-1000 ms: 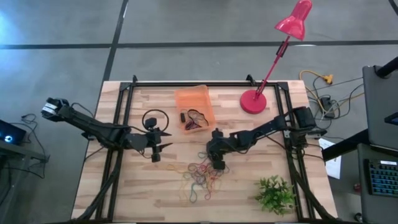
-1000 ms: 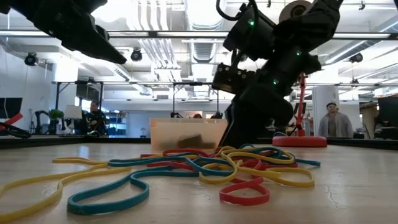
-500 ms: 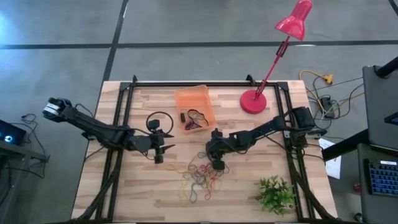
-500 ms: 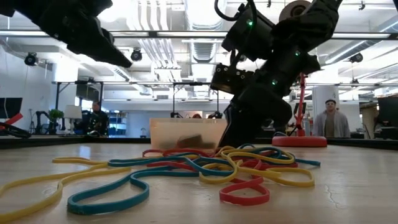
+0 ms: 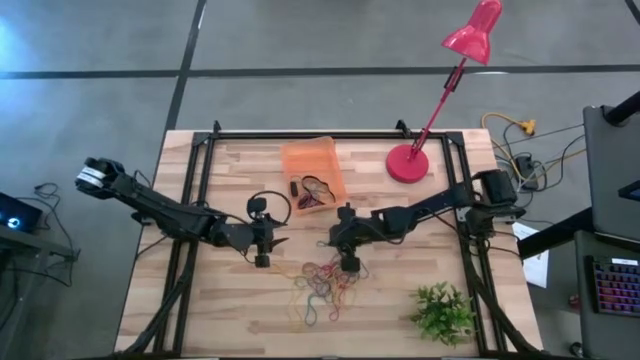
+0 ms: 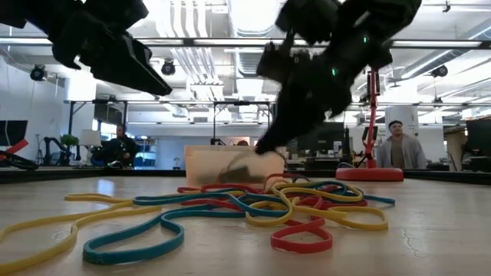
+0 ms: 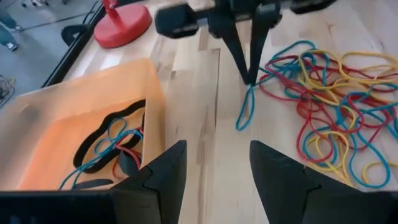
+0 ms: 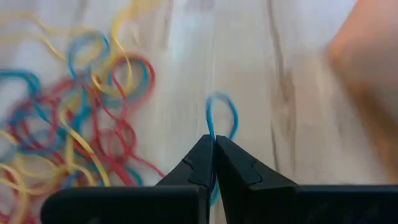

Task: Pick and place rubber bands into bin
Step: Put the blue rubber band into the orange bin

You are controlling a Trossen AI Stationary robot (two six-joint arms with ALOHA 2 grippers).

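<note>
A heap of coloured rubber bands (image 5: 325,285) lies on the wooden table, near the middle. Close behind it stands the orange bin (image 5: 300,158), with a few bands (image 7: 112,146) inside. My right gripper (image 5: 348,262) points down at the pile's far edge and is shut on a blue rubber band (image 8: 221,95). Left of the pile and above the table, my left gripper (image 5: 270,243) stands open with nothing between its fingers (image 7: 168,171). It points toward the right gripper (image 7: 249,78). My right gripper pinches one end of the blue band's loop (image 7: 249,87) between its two fingertips. It comes from above, pointing down. The rest of the loop (image 7: 240,118) trails slack below the tips on the bin side of the pile. Whether its far end touches the table I cannot tell.
A red lamp's round base (image 5: 407,163) stands at the far right of the table. A small green plant (image 5: 443,312) sits at the near right. A black cable loop (image 5: 270,207) lies left of the bin, by my left gripper. Bare wood (image 5: 230,300) lies near left.
My right gripper has taken hold of the blue band at the pile's far edge and tipped and risen a little, drawing the band out of the heap. My left gripper has moved toward the table's right, closer to the pile.
</note>
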